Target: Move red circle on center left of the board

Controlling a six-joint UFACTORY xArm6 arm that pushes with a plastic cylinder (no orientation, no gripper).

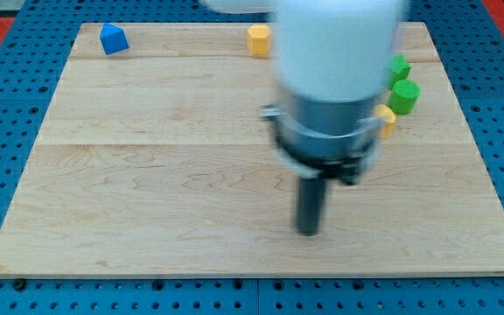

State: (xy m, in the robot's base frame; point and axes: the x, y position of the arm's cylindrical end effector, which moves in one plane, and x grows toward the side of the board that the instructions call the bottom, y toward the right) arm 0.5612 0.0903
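My tip [308,231] rests on bare surface [147,192], near the front edge, a little right of the middle, well apart from every block. No end effector here, only the rod. Blue block [113,39] far left, yellow block [258,39] far centre, green blocks [403,96] right. No red circle in sight.

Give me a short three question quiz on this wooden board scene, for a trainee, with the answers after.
1. True or false: the blue block sits near the top left corner of the pale wooden board.
2. Which block lies nearest the view's top centre? A) yellow block B) green cylinder block C) blue block
3. Fill in: my tip rests on bare wood, touching ____ blocks.

Key: 1 true. 2 A. 3 no. Note for the trainee: no red circle block shows; the arm's body hides part of the board, beside a second green block and a small yellow block.
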